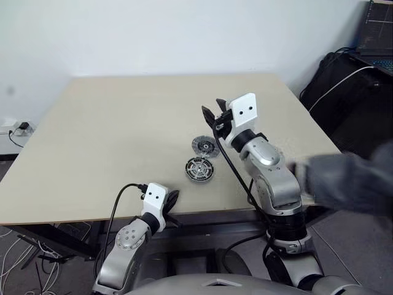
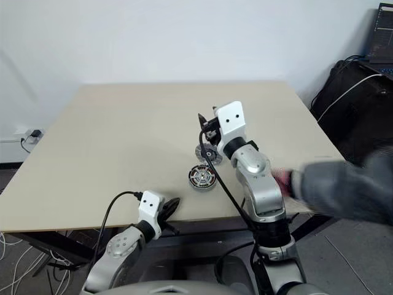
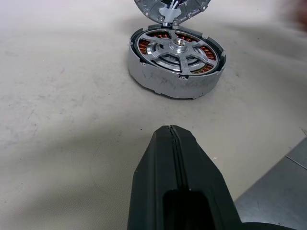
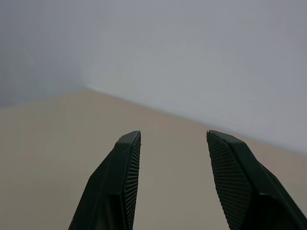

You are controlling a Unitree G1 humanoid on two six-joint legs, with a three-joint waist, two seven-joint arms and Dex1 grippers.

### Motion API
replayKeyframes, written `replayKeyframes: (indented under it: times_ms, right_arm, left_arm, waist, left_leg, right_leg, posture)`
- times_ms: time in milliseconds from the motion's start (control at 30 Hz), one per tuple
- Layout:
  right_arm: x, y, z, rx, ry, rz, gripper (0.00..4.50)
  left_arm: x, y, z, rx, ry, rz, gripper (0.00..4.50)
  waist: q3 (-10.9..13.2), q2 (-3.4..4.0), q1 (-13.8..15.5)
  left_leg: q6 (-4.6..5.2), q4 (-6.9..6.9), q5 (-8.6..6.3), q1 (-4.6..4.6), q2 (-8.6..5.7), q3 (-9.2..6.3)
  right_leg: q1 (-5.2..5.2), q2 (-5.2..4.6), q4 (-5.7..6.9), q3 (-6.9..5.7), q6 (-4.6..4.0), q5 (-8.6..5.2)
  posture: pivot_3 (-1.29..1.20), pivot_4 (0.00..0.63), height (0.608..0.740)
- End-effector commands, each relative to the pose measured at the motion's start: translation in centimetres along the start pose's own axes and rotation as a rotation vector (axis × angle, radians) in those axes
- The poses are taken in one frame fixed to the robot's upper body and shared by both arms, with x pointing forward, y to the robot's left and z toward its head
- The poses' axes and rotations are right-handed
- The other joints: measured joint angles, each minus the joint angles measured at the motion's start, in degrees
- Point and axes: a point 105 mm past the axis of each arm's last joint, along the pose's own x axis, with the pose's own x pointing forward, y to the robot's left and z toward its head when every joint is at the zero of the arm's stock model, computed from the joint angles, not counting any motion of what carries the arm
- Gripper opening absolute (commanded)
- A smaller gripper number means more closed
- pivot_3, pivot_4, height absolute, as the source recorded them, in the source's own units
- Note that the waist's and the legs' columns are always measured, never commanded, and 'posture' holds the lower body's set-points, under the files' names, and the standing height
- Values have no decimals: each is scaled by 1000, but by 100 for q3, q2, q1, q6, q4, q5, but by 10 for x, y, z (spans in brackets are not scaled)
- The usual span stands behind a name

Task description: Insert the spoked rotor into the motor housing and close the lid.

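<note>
Motor housing [image 1: 199, 169] on beige tabletop [image 1: 110, 135], spoked rotor [image 3: 176, 49] seated inside | lid [image 1: 204, 145] just behind it | left gripper [image 1: 172, 200] closed at near edge | right gripper [image 1: 212, 117] raised, fingers apart, empty

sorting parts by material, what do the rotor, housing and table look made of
Rotor: bright silvery metal, apparently machined, with glinting spokes. Housing: dull grey metal wall, scuffed, ringing copper-coloured windings. Table: matte beige top, probably laminate or painted board; the look leaves it open.
</note>
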Motion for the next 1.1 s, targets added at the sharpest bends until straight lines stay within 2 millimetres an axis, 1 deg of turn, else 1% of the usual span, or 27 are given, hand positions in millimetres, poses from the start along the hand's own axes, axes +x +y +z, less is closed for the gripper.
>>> replayKeyframes:
  times_ms: [33,100,167,267,367,600,767,867,1100]
  right_arm:
    - [0,3,11,-17,-24,35,2326]
    - [-2,13,5,-28,25,128,2326]
    - [-8,26,-4,-54,87,257,2326]
    - [-22,43,-29,-151,231,460,2326]
    - [-33,49,-49,-217,343,596,2326]
    - [-44,51,-84,-384,547,810,2326]
    - [-49,44,-112,-510,709,920,2326]
    - [-47,43,-120,-523,748,950,2326]
    - [-39,40,-132,-530,789,963,2326]
  left_arm:
    - [1,-1,6,10,-19,-10,0]
    - [1,-1,6,10,-19,-8,0]
    - [1,-1,6,10,-19,-7,0]
    - [2,-1,6,8,-20,-6,0]
    - [3,-1,6,6,-23,-6,0]
    - [4,-1,5,2,-24,-2,0]
    - [4,-1,5,-2,-28,6,0]
    - [3,0,5,-8,-32,17,0]
    - [1,1,5,-20,-39,40,0]
  waist:
    - [0,0,0]
    - [0,0,1]
    - [0,-1,4]
    - [-2,-2,9]
    - [-1,-2,22]
    - [-3,-6,42]
    - [-3,-6,59]
    - [-3,-7,71]
    - [-4,-7,69]
  left_leg:
    - [0,0,0,0,0,0]
    - [1,1,0,0,0,0]
    - [3,2,-1,0,-1,0]
    - [8,3,-3,1,-1,-2]
    - [11,4,-4,1,-2,-3]
    - [15,11,-4,1,-3,-5]
    - [19,13,-5,-1,-4,-5]
    - [20,14,-5,-2,-4,-4]
    - [19,16,-5,-2,-4,-3]
  right_leg:
    - [0,0,0,0,0,0]
    - [1,-1,-1,0,0,0]
    - [1,-1,-1,0,0,0]
    - [1,-4,-4,-1,0,0]
    - [1,-8,-5,-3,0,0]
    - [3,-9,-3,-7,1,1]
    - [2,-10,-4,-7,1,1]
    - [2,-11,-4,-7,2,1]
    - [2,-10,-1,-6,3,2]
  posture:
    - [0,0,740]
    - [0,0,740]
    - [0,0,740]
    - [0,0,740]
    - [0,0,740]
    - [0,0,740]
    - [0,0,740]
    - [0,0,740]
    - [0,0,740]
